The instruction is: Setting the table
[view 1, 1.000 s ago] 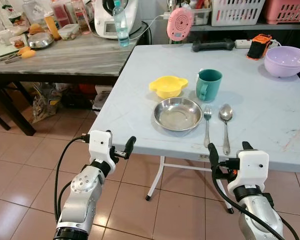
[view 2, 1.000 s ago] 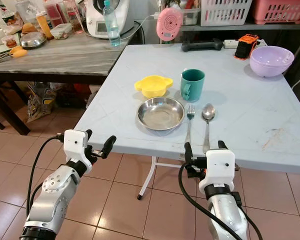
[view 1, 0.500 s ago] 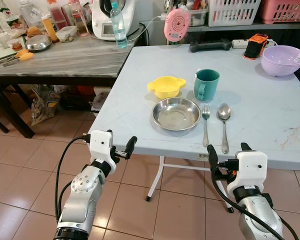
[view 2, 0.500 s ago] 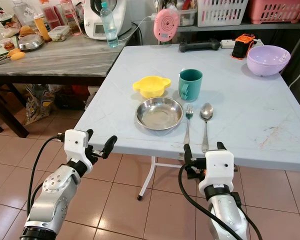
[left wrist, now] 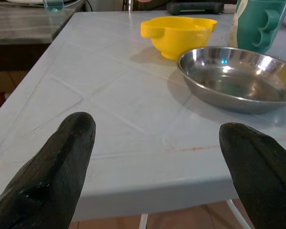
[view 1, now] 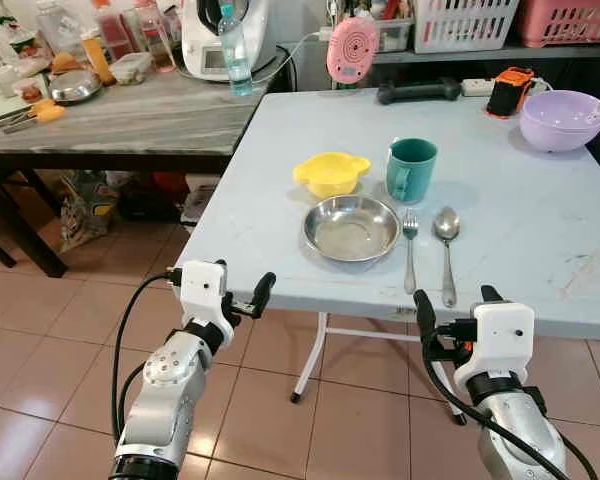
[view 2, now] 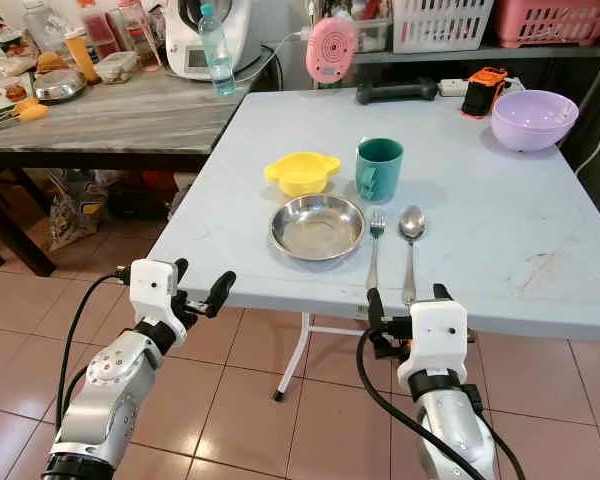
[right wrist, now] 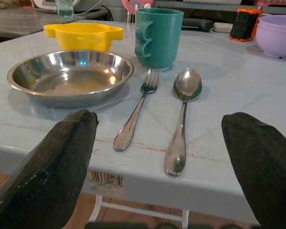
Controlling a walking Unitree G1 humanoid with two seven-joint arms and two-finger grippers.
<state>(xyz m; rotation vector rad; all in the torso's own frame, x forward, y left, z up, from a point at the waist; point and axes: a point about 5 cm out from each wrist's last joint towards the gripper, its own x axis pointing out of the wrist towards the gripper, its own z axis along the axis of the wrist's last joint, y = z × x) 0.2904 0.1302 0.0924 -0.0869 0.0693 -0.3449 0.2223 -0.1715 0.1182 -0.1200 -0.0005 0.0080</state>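
Observation:
On the pale blue table (view 1: 540, 210) a steel plate (view 1: 351, 227) lies near the front edge. A yellow bowl (view 1: 330, 172) and a green mug (view 1: 411, 170) stand just behind it. A fork (view 1: 410, 250) and a spoon (view 1: 446, 245) lie side by side to the plate's right. My left gripper (view 1: 220, 276) hovers open, in front of and slightly above the table's front-left edge, pointing at the plate (left wrist: 238, 78). My right gripper (view 1: 455, 298) is open too, just before the edge, facing the fork (right wrist: 136, 112) and spoon (right wrist: 183, 112). Both hold nothing.
A purple bowl (view 1: 563, 118), an orange-black device (view 1: 504, 92), a black handle (view 1: 420, 92) and a pink round gadget (view 1: 349, 48) sit at the table's far side. A marble side table (view 1: 130, 115) with a bottle and jars stands on the left. Tiled floor (view 1: 60, 330) lies below.
The whole view has drifted slightly, so the camera moved. The tableware and both open grippers keep their places.

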